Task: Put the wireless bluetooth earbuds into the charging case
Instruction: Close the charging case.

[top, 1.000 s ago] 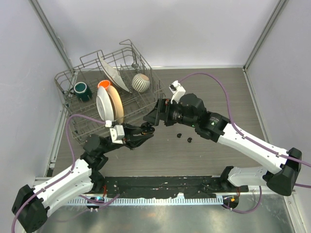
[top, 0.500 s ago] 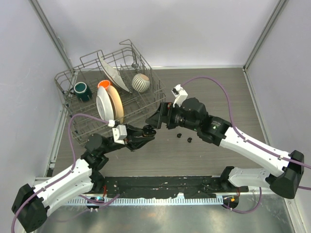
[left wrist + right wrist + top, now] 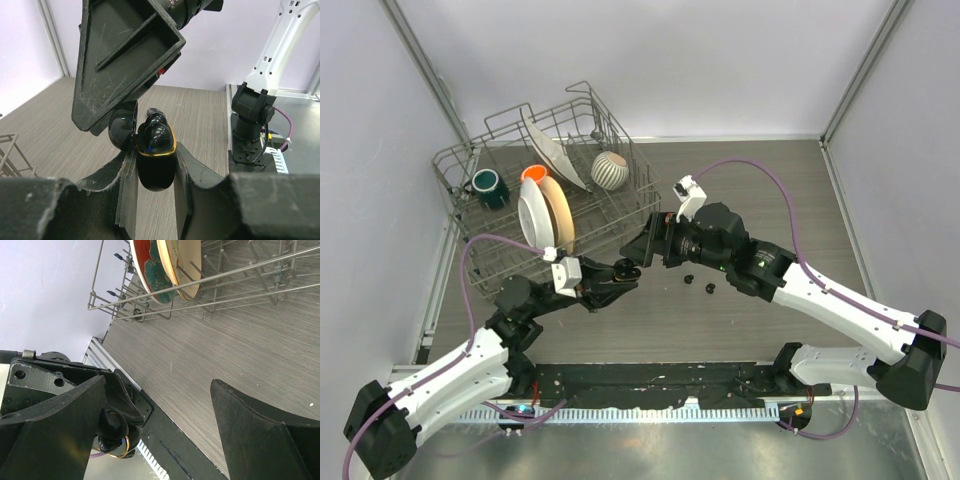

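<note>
Case point(image 3: 156, 167), glossy black oblong w/ gold rim, frame centre: prob. light, slick; grip base flanks, where left gripper point(image 3: 623, 270) clamps it; right gripper point(image 3: 157, 385) jaws apart.

The grey-brown wood-grain tabletop point(image 3: 760, 180) carries a grey wire dish rack point(image 3: 490, 255) at ten o'clock, in its far-left corner, and two tiny black rounded earbuds point(image 3: 709, 289) lying near each other, not touching, just off centre toward four o'clock.
</note>
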Robot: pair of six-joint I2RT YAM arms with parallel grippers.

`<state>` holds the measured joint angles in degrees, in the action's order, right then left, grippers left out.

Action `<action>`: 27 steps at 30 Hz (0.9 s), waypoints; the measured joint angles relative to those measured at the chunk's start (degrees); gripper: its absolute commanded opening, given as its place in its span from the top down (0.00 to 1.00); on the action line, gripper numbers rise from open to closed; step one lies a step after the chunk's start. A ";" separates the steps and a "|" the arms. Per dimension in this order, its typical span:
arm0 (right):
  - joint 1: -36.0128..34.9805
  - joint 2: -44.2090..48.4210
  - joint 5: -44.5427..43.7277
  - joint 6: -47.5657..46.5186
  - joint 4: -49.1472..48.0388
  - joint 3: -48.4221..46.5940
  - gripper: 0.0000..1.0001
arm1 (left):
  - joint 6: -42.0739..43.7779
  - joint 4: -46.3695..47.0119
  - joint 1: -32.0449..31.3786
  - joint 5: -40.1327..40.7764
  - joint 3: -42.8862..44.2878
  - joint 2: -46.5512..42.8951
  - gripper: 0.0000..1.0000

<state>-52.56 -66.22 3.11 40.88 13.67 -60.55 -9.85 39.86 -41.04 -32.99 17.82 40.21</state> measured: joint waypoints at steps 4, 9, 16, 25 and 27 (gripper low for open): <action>-0.11 0.00 0.00 -0.02 0.07 0.04 0.09 | 0.00 -0.59 0.00 0.33 0.00 -0.13 1.00; -0.59 0.02 -0.02 -0.13 -0.02 0.04 0.09 | 0.00 -1.95 0.00 1.38 -0.04 -1.03 1.00; -2.89 0.90 -0.26 -2.34 0.52 0.07 0.09 | 0.15 -3.61 -0.04 4.48 -0.09 -2.01 1.00; -5.29 2.73 -12.33 -2.67 6.16 0.17 0.08 | 0.15 -7.65 -0.17 4.74 0.33 -1.38 1.00; -5.51 5.49 -17.90 -0.57 8.72 2.16 0.07 | 0.11 -10.67 -0.09 3.91 2.51 0.00 1.00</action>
<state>-58.06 -60.73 -14.79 40.32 22.39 -58.39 -9.74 29.19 -41.12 -29.08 20.34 40.21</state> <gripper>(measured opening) 0.921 0.319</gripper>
